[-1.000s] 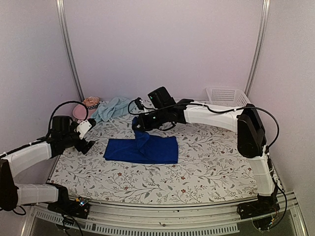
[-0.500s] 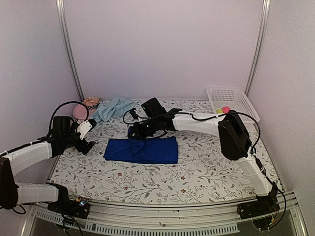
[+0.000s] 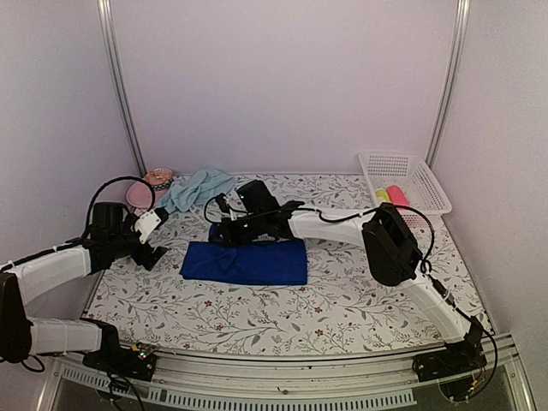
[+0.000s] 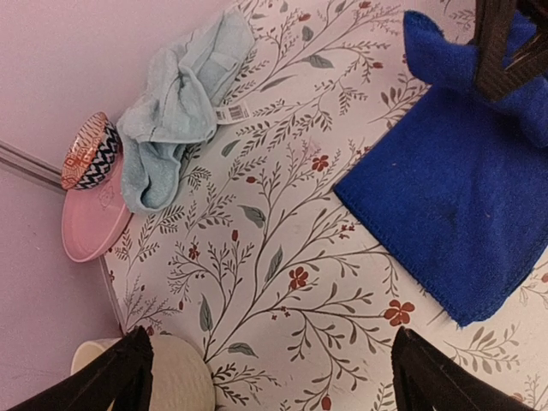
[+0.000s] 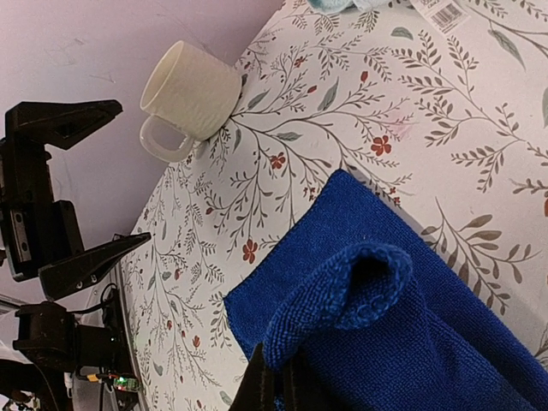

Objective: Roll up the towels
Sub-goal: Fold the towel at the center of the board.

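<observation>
Swung left and lower since a second ago, the right gripper [image 5: 276, 368] has carried along the far corner of the royal blue towel [image 3: 257, 264].
Its jaws are pinched tight on that plush, looped corner, which curls into a soft tube. The rest lies flat mid-table, a rectangle with its long axis running left to right. Near its left end the left gripper [image 4: 270, 336] hangs wide open and empty. At the far-left back the pale aqua towel [image 3: 199, 187] lies crumpled.
</observation>
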